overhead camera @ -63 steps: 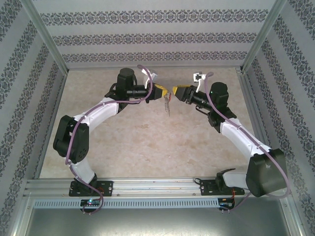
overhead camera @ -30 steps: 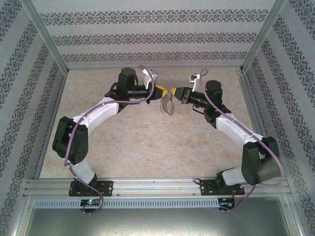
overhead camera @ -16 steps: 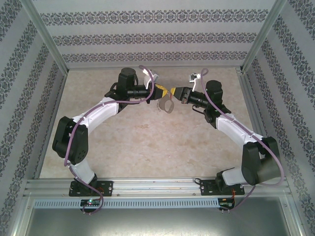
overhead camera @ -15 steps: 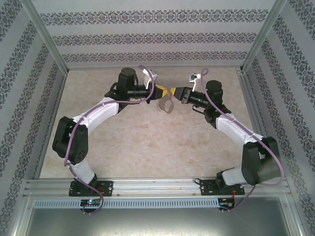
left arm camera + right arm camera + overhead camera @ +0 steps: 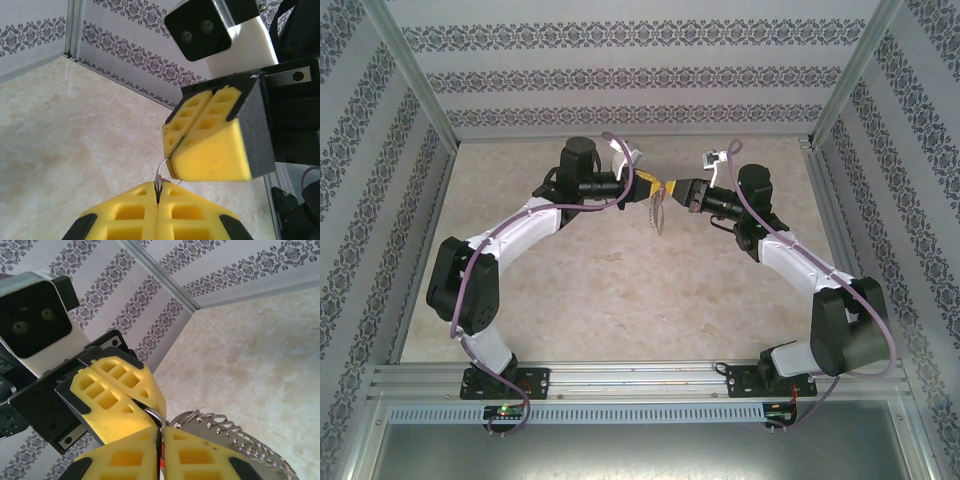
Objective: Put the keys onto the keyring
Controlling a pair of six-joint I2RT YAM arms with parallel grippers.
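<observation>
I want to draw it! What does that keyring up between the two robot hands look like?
The keyring is a thin silver-grey plate, shiny like metal, with a row of small silvery curls along one side. It hangs above the pale table. The left pincer is shut on its wire; the right pincer touches it with closed tips.

The keyring (image 5: 220, 422) is shiny metal (thin, glinting); the jaws' yellow foam looks matt.
</observation>
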